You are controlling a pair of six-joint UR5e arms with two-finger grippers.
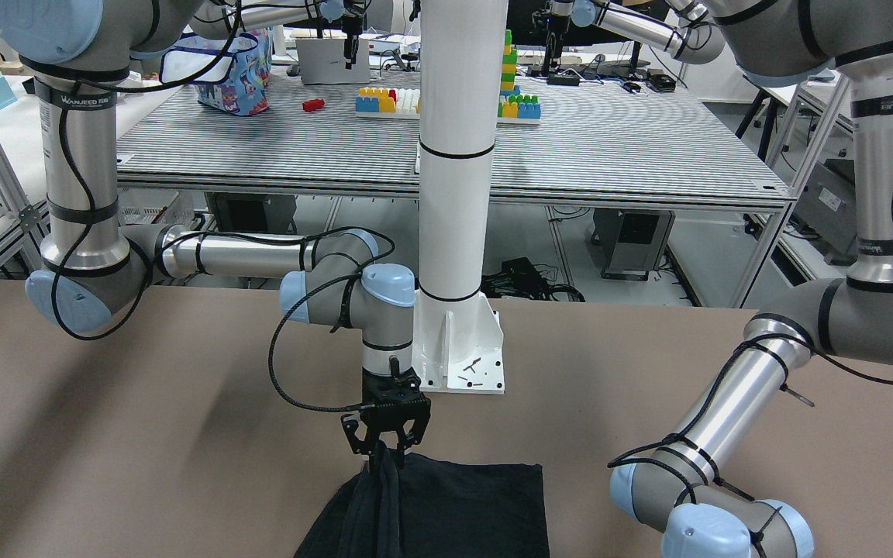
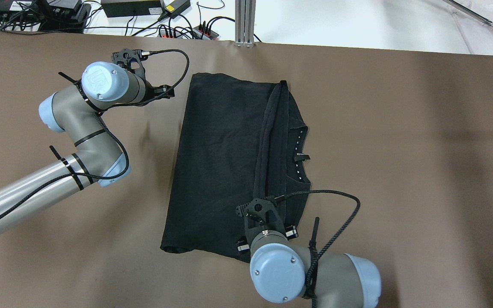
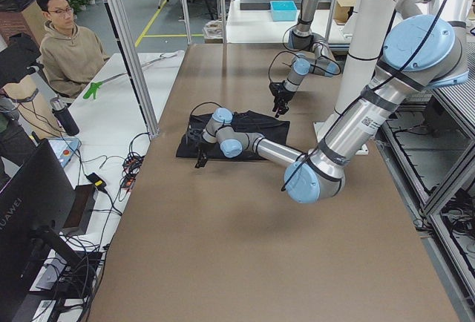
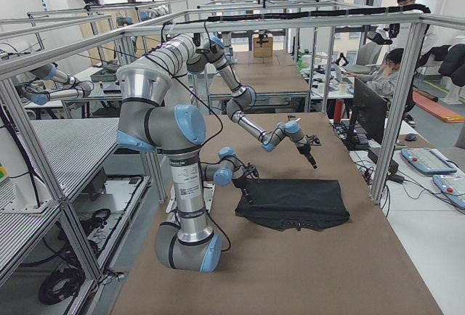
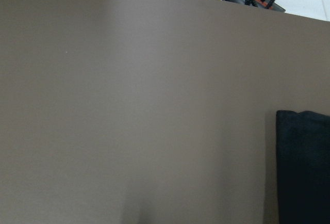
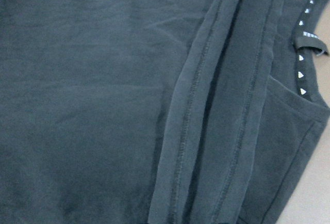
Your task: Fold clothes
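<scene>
The clothes (image 2: 225, 162), one dark, plain garment, lie near the middle of the brown desk (image 2: 400, 171). They are spread mostly flat as a tall rectangle, with the long side running away from the robot. A neckline with a strip of small white marks (image 2: 300, 154) shows along the edge on the robot's right.

The right claw (image 1: 386, 443) stands over the near part of that right-hand side and points down at a slant. It is half open and closing above a hem of the clothes. In the front-facing view the fabric lies on the desk below the fingers (image 1: 408, 438). In the overhead view a raised ridge of hem runs from the far right corner of the clothes back to the claw. The right wrist view is filled with the same dark fabric, its stitched hem folds running down to the bottom of the picture. The garment lies on the desk.

The left claw (image 4: 309, 154) hangs above bare desk beside the far left corner of the clothes, apart from the fabric. Its wrist view shows brown desk with only that corner at the lower right edge. Its fingers are hidden or too small in every view, so I cannot tell whether it is released or clenched.
</scene>
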